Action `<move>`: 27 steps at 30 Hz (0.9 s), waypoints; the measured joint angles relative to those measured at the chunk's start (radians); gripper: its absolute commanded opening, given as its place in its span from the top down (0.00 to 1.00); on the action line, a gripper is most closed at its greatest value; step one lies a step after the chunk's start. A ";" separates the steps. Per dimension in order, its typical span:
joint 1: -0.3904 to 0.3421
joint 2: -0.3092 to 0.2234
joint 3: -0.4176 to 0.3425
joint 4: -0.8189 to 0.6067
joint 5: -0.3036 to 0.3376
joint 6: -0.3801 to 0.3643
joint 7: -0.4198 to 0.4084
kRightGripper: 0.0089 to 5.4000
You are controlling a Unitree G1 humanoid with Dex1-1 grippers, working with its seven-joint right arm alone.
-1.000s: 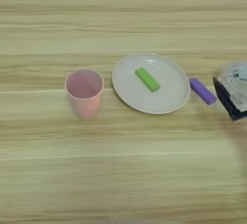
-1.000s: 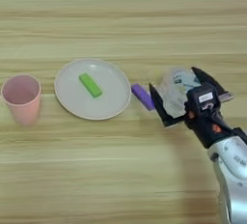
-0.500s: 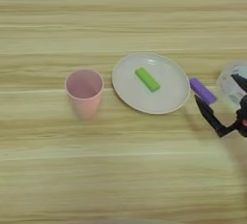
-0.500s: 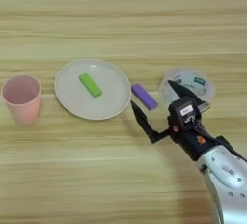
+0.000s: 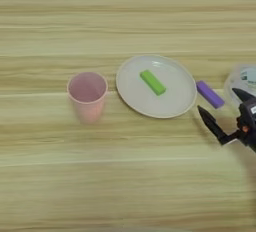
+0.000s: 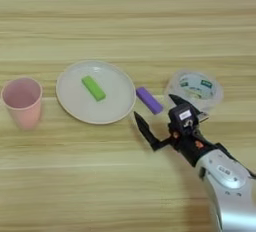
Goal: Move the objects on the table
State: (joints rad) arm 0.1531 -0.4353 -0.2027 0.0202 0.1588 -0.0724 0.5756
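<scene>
The purple bar [image 6: 149, 100] lies on the table [image 6: 125, 26] just right of the white plate [image 6: 75, 110]. My right gripper [image 6: 153, 106] is open, its two black fingers [image 6: 145, 128] spread either side of the purple bar's near end; contact cannot be made out. The clear tape roll [image 6: 195, 88] with its green-and-white label lies flat right behind the gripper's right finger. On the plate rests the green bar [image 6: 93, 87], slanted. In the left eye view the gripper [image 5: 217, 100] shows at the right edge beside the purple bar [image 5: 210, 94].
A pink cup [image 6: 21, 101] stands upright left of the plate. My silver forearm [image 6: 227, 186] comes in from the bottom right corner.
My gripper has left the tape roll, which it straddled a second ago, and moved left to the purple bar. The tape roll stays on the table; plate, cup and green bar have not moved.
</scene>
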 measured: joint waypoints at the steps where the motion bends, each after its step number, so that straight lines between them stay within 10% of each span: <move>1: -0.004 0.000 0.000 0.009 -0.001 0.001 0.000 0.00; 27: -0.101 0.013 0.018 0.184 -0.041 0.021 -0.045 0.00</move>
State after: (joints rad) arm 0.0518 -0.4225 -0.1851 0.2042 0.1177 -0.0519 0.5303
